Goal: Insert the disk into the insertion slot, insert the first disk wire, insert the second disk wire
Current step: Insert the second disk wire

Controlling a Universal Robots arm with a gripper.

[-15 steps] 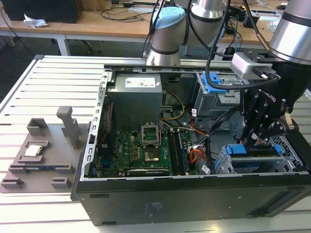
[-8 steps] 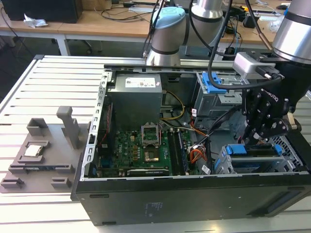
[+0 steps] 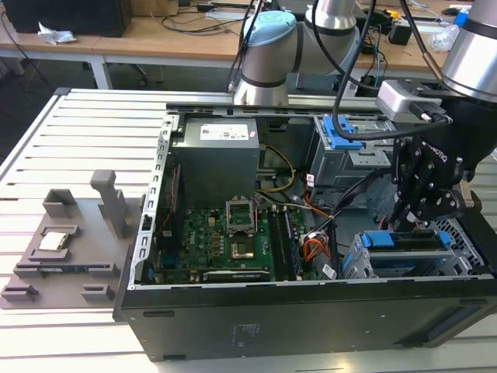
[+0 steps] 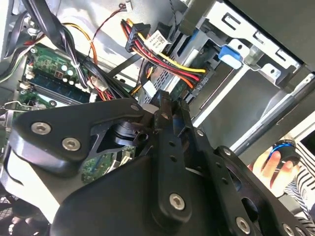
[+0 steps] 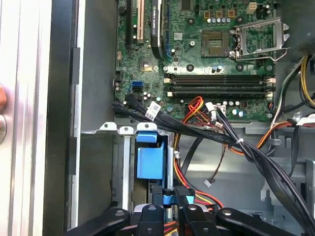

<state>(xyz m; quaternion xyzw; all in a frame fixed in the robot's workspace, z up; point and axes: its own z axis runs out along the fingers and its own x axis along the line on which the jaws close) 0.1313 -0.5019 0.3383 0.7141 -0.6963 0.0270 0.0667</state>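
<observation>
— What is seen at the exterior view's left?
— A grey fixture (image 3: 70, 241) is laid on the slatted surface (image 3: 46, 140), beside the open computer case (image 3: 311, 318).
— And inside the case?
— The motherboard (image 3: 225, 241) is met first. Further right, the disk (image 3: 408, 240) in its blue carrier is seated in the insertion slot (image 3: 355, 266), by the case's near wall.
— Where is the pincer held?
— The pincer (image 3: 417, 225) is held just above the disk. In the first wrist view, a black connector (image 5: 183, 191) and bundled wires (image 5: 224, 138) are seen ahead of it. The pincer is mostly closed.
</observation>
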